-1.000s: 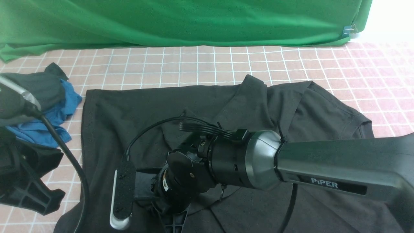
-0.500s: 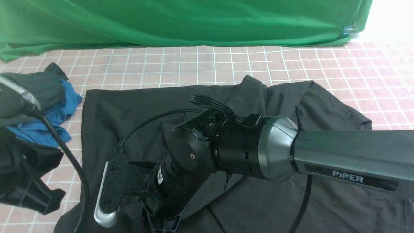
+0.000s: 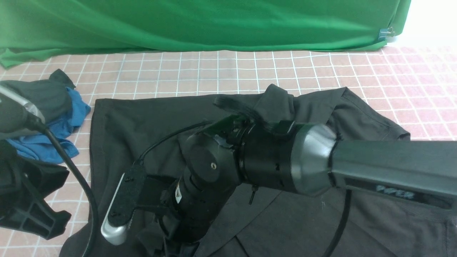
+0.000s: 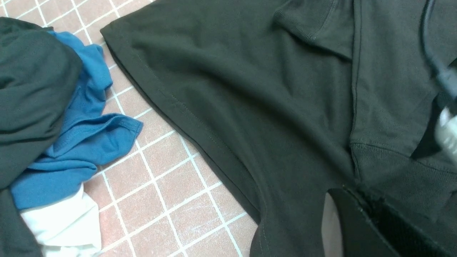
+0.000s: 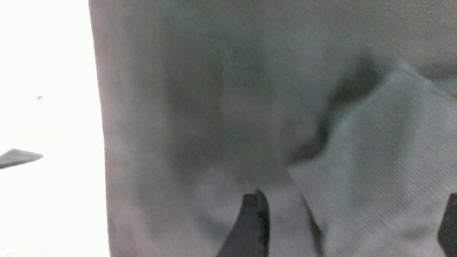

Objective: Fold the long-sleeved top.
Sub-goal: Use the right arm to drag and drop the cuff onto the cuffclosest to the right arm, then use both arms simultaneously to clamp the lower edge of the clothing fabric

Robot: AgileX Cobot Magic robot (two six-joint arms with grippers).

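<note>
**Mid-fold, next grab probably from the right**

Far left: left gripper (image 4: 364, 217) pinched shut. Beside it, blue garment (image 3: 64, 128) and dark grey-green garment (image 3: 50, 96) heaped together. Long-sleeved top (image 3: 142, 128) spread sideways across the checked table (image 3: 214, 71), straight under the right gripper (image 5: 351, 217), jaws wide, gripping nothing. Right arm nearer. No containers around.
</note>
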